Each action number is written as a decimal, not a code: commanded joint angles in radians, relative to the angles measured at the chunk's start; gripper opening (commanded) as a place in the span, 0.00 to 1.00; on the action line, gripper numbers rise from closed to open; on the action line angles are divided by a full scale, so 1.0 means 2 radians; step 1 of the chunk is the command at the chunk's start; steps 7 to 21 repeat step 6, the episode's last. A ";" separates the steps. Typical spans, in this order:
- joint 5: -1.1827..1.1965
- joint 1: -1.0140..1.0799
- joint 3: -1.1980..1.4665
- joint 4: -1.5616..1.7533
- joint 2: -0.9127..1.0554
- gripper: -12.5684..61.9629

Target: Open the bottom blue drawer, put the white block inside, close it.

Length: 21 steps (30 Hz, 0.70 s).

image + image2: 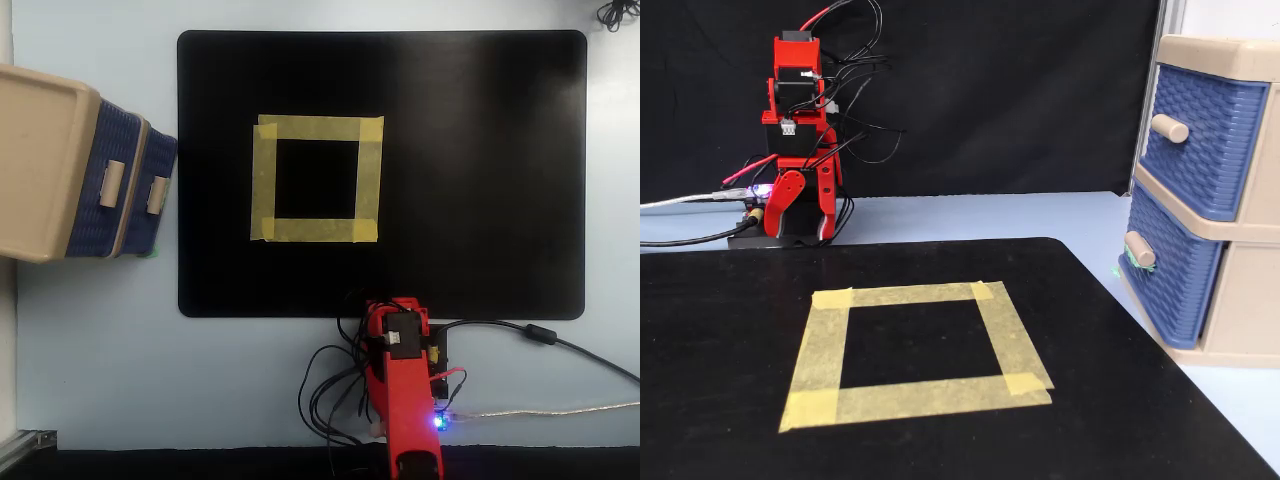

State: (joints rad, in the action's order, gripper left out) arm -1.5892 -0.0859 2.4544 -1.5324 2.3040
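Observation:
The bottom blue drawer (1170, 275) sits flush in the beige cabinet (1250, 300) at the right of the fixed view, its beige handle (1138, 250) pointing toward the mat. From overhead the same bottom blue drawer (160, 200) is at the far left. The white block is out of view in both views. My red arm (403, 380) is folded over its base, well away from the cabinet. My gripper (803, 222) hangs down in front of the base. How its jaws stand cannot be made out.
A black mat (480, 170) covers the table, with a square of yellow tape (316, 128) on its left half. The upper blue drawer (1200, 140) is shut. Cables (540, 335) trail from the arm's base along the near edge.

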 commanded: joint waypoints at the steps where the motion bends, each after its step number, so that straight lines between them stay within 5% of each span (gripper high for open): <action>1: -0.008 -0.005 0.007 -0.064 0.023 0.63; 21: -0.008 -0.005 0.007 -0.064 0.023 0.63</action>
